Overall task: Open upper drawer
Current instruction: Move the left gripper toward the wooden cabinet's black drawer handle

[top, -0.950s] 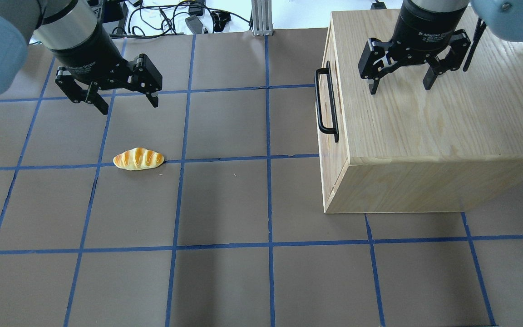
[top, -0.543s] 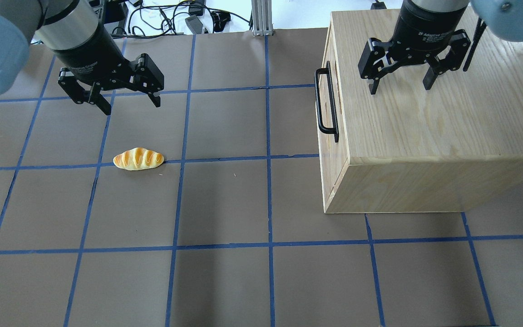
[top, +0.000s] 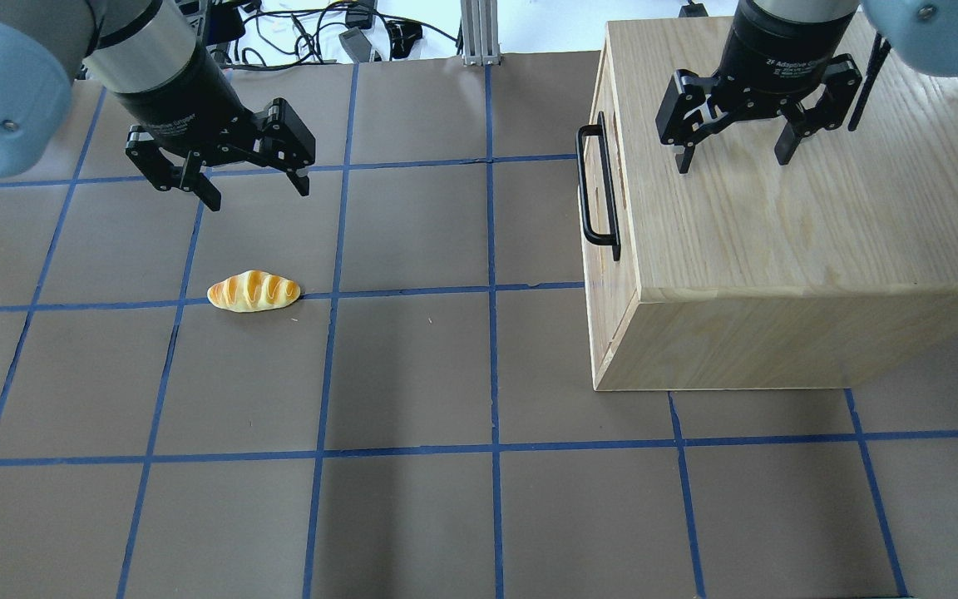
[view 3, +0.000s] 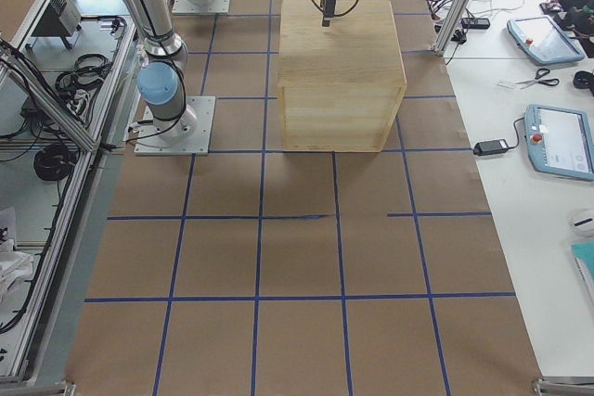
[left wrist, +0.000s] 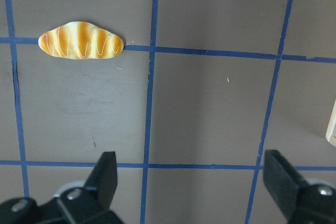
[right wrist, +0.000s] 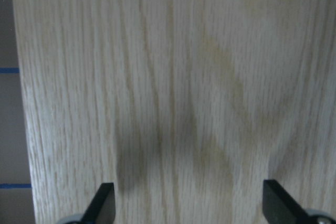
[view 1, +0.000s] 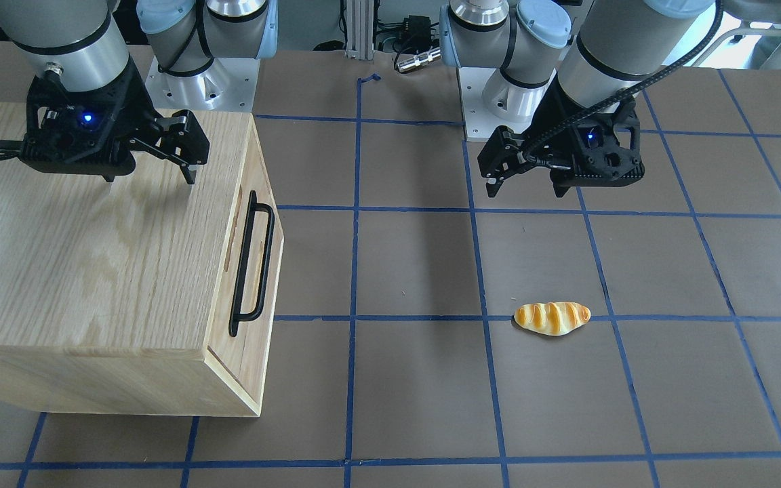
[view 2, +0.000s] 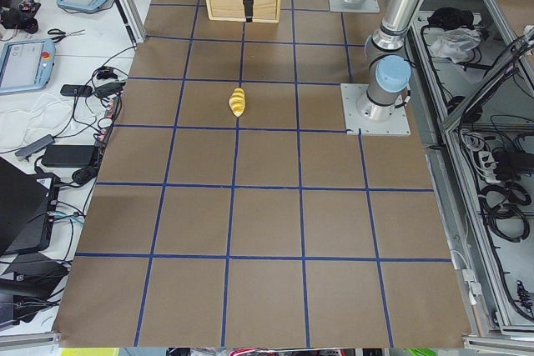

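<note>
The upper drawer [top: 608, 91] is the top light-oak panel on the cabinet's front, which faces the table's middle. It sits flush, shut, with its long black bar handle [top: 598, 187] standing off it; it also shows in the front-facing view [view 1: 236, 285]. My right gripper [top: 733, 162] hangs open and empty above the cabinet top, back from the front edge. Its wrist view shows only oak grain between the fingers [right wrist: 105, 203]. My left gripper [top: 259, 195] is open and empty above the table, far left of the handle.
The oak cabinet box [top: 778, 233] stands on the table's right side. A toy bread roll [top: 254, 292] lies on a blue tape line just in front of my left gripper, and shows in the left wrist view [left wrist: 80, 41]. Cables lie beyond the far edge.
My left gripper has moved a little to the right, toward the table's middle, still open. My right gripper, the cabinet and the bread roll have not moved.
</note>
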You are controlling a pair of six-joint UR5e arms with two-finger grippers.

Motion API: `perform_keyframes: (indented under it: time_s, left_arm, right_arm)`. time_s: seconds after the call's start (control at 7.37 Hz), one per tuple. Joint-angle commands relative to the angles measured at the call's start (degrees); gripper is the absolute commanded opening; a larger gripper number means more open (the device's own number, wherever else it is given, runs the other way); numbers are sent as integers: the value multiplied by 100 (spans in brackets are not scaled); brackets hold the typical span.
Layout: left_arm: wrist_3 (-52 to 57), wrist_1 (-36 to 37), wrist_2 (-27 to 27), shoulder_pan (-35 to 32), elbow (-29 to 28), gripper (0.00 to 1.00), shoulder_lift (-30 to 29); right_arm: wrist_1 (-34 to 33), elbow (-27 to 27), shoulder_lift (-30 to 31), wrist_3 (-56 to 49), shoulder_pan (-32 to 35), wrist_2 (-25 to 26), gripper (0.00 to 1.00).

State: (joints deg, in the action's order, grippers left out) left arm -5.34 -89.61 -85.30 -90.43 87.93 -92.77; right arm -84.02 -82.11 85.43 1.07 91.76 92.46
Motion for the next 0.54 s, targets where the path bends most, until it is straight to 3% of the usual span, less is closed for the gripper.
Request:
perform_keyframes:
  time_s: [0.0, 0.41]
  left_arm:
    - [-37, 154, 14, -27, -4, 100, -57]
    - [-317, 504, 22, -325, -4, 100, -153]
  right_arm:
    - [0, -7, 0, 7, 0, 0, 100]
    - [0, 2, 0, -1, 0, 0, 100]
